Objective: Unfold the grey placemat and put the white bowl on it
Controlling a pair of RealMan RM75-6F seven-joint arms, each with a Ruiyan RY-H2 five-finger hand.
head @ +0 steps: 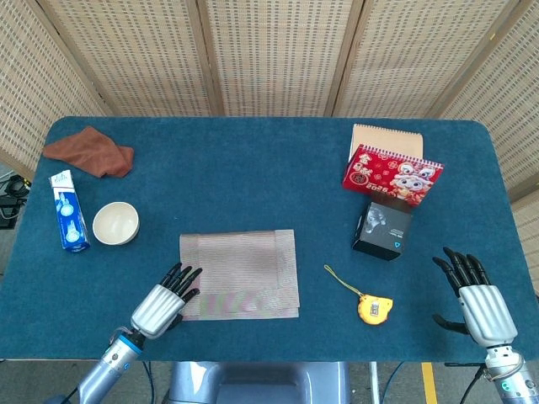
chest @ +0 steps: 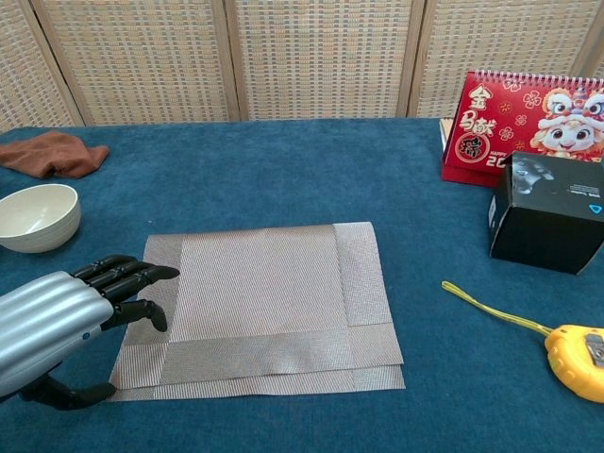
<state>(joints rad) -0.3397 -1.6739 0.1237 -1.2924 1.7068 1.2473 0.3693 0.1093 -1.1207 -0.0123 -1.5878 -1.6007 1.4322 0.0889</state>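
The grey placemat [head: 240, 273] [chest: 269, 302] lies folded on the blue table, near the front edge. My left hand [head: 162, 305] [chest: 66, 316] is at its left edge, fingers apart and stretched over the mat's front-left corner, holding nothing. The mat's upper layer looks slightly shifted at the front edge. The white bowl [head: 115, 223] [chest: 36, 217] stands upright to the left of the mat, beyond my left hand. My right hand [head: 476, 299] hovers open at the table's front right, far from both.
A blue carton [head: 69, 211] lies left of the bowl, a brown cloth [head: 90, 151] at the back left. A yellow tape measure [head: 373, 306] lies right of the mat. A black box [head: 383, 229] and red calendar [head: 392, 174] stand at the right.
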